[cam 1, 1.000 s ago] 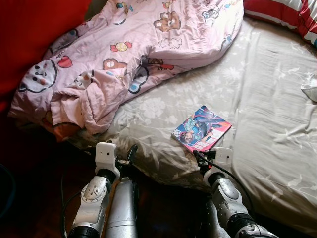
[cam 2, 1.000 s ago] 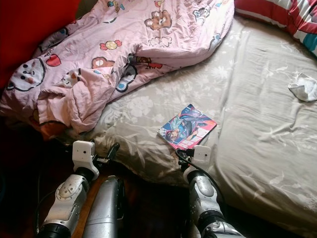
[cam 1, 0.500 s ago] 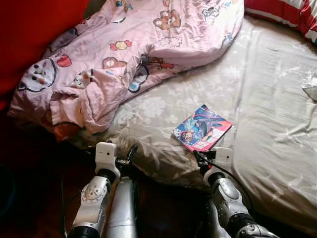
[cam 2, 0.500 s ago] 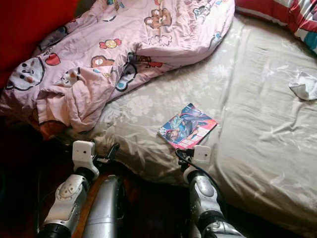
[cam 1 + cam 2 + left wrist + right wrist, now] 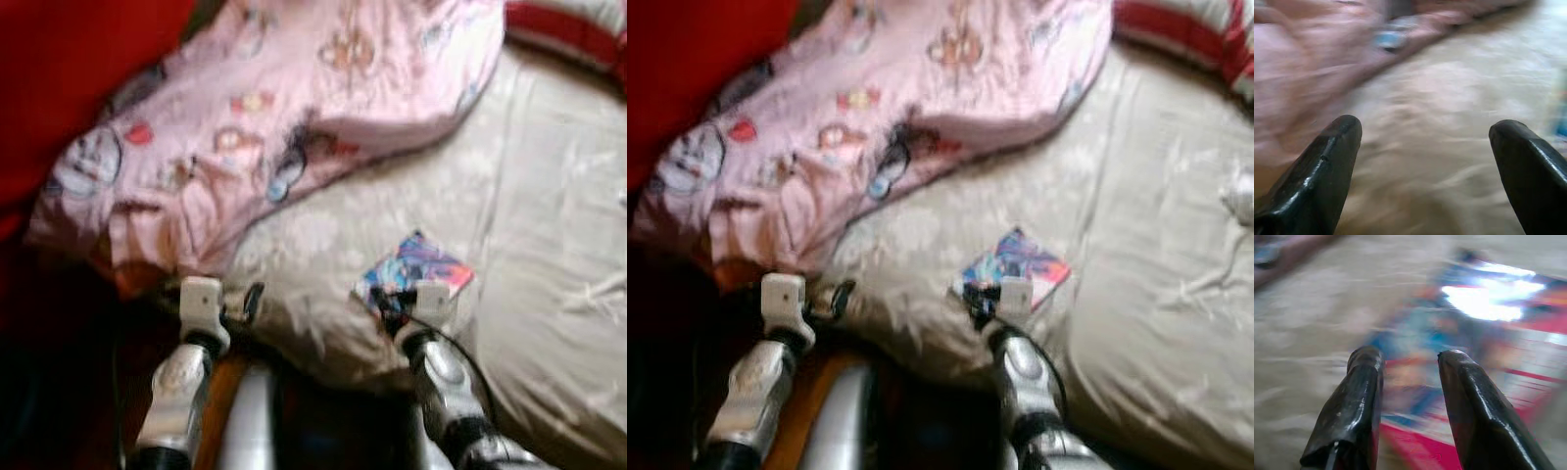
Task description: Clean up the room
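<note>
Head camera first, and it's pretty blurry: a small book (image 5: 416, 278) with a glossy blue, pink and red cartoon cover lies flat on the beige floral bedsheet (image 5: 549, 245), near the bed's front edge. A crumpled pink blanket (image 5: 284, 117) with cartoon prints sits well apart from the book, up toward the far side of the bed, next to something big and red (image 5: 69, 69). A red-and-white striped pillow (image 5: 1195, 29) is at the far corner. The right gripper (image 5: 392, 305) is right at the near edge of the book, overlapping it. The left gripper (image 5: 245, 304) sits at the bed's edge below the blanket, away from the book.

Left wrist camera: fingers (image 5: 1317, 171) spread wide apart, nothing between them, just sheet and blurred pink blanket beyond.

Right wrist camera: fingers (image 5: 1359, 396) parted with a narrow gap, hovering just over the book's shiny cover with a bright glare on it, not clamped on anything.
</note>
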Robot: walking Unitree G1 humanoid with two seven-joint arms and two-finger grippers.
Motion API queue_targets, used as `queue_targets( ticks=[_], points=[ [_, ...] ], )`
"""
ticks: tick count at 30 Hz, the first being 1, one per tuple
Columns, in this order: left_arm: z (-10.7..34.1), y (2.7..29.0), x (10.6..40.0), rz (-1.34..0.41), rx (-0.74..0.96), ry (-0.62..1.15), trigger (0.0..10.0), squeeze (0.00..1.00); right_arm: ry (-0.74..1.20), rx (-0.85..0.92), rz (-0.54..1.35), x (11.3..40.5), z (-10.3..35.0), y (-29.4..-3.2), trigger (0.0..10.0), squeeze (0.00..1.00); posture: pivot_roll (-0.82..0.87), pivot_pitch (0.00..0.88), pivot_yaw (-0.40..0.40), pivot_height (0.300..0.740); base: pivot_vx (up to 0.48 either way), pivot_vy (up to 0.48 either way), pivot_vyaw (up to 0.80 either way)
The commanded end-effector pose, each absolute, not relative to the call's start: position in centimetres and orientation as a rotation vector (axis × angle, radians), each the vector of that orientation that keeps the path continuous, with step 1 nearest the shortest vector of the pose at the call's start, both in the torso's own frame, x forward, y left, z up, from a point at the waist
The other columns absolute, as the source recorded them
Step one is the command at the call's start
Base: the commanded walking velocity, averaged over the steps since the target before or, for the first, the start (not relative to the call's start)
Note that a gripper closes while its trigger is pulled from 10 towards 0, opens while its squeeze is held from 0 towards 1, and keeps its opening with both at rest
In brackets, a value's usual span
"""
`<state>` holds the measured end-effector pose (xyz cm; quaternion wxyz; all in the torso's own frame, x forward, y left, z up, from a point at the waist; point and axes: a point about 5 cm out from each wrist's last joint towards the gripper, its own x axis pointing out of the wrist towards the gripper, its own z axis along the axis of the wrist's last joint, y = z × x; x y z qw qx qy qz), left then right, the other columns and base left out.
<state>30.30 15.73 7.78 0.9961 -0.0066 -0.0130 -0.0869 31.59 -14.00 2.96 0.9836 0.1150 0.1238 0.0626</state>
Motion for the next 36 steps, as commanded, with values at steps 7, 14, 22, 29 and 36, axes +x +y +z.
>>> queue_targets(
  ticks=[7,14,22,29,36],
  points=[
    [7.2,16.0,29.8,-0.176,-0.008,-0.005,10.0,0.0,0.301,0.298,0.079,31.0,2.0,-14.0,10.0,0.0,0.15,0.278,0.007,0.599,0.0,0.0,0.0],
    [7.1,16.1,29.6,-0.175,-0.008,0.0,10.0,0.0,0.366,0.384,0.071,30.5,1.1,-13.6,10.0,1.0,0.16,0.294,0.006,0.599,0.0,0.0,0.0],
    [7.0,16.3,29.1,-0.171,-0.004,0.006,10.0,0.0,0.384,0.472,0.082,30.2,0.7,-13.1,10.0,1.0,0.16,0.312,0.01,0.599,0.0,0.0,0.0],
    [6.8,16.4,28.5,-0.17,0.001,0.013,10.0,0.0,0.367,0.51,0.091,30.7,1.2,-12.6,10.0,0.0,0.17,0.335,0.016,0.599,0.0,0.0,0.0],
    [7.0,16.8,28.2,-0.166,0.009,0.016,10.0,0.0,0.314,0.555,0.148,31.6,2.4,-11.7,10.0,0.0,0.19,0.353,0.028,0.599,0.0,0.0,0.0]
  ],
)
